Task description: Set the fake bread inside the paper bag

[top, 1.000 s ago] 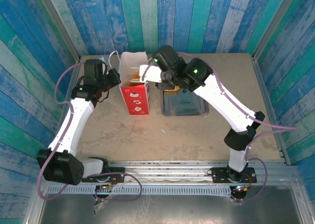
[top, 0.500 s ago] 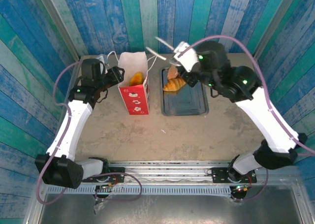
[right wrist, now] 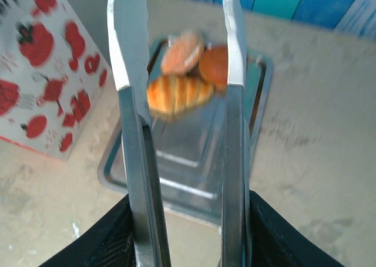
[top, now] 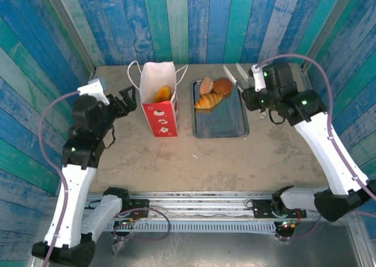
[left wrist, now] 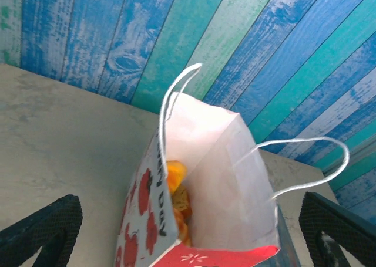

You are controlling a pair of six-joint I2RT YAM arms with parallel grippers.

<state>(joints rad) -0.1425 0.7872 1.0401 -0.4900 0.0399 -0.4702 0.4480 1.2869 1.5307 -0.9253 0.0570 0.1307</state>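
The paper bag (top: pixel 160 105) stands upright left of the tray, white above and red below. Orange fake bread (top: pixel 164 93) lies inside it, and it also shows down in the bag (left wrist: pixel 174 176). My left gripper (top: pixel 129 97) is open just left of the bag, its fingers (left wrist: pixel 41 229) spread wide. My right gripper (top: pixel 254 86) is shut on metal tongs (right wrist: pixel 132 132), whose tips hold nothing. A croissant (right wrist: pixel 176 95) and two buns (right wrist: pixel 183 51) lie on the tray's far end.
The grey metal tray (top: pixel 223 123) lies right of the bag, bare at its near half. The tongs (top: pixel 234 74) hover over its back right corner. Blue striped walls close in the table on three sides.
My left gripper has opened and drawn back left from the bag. The right arm has swung from above the bag to the right, tongs empty, leaving a bread in the bag.
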